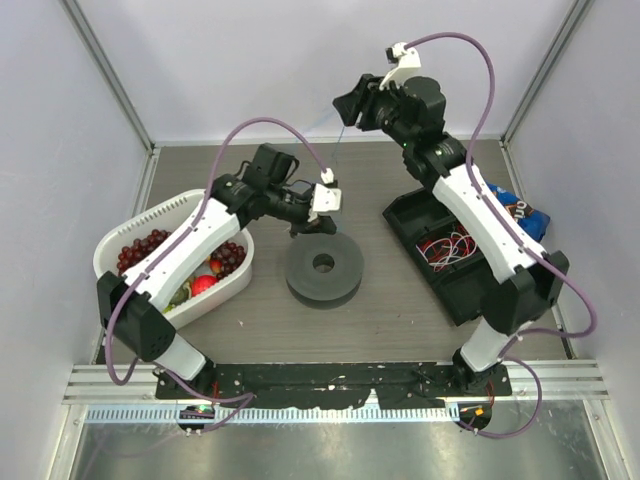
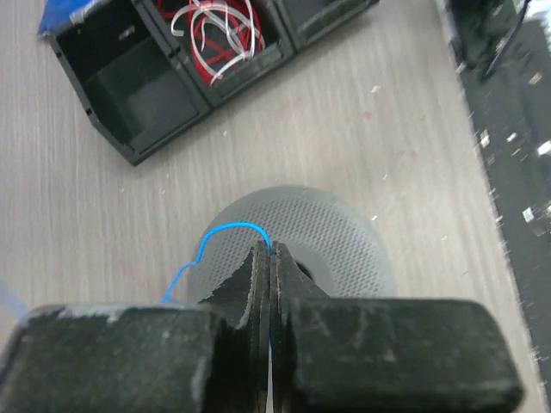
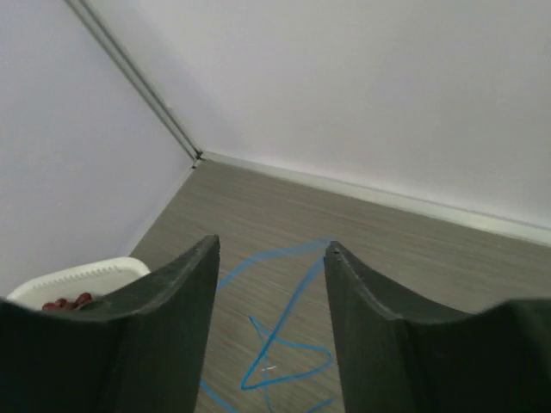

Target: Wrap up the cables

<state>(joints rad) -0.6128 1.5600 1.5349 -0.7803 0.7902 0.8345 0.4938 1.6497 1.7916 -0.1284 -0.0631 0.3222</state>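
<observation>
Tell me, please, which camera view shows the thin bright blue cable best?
The right wrist view: the thin bright blue cable shows as crossing strands beyond the open right gripper. The left wrist view shows a short loop pinched in the shut left gripper above a grey perforated disc; the top view shows a faint line.

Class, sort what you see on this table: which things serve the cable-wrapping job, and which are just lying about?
Job: blue cable; left gripper, shut on it; open right gripper; grey reel, probably.
Lying about: white basket of fruit; black tray with red and white wires; blue packet.
</observation>
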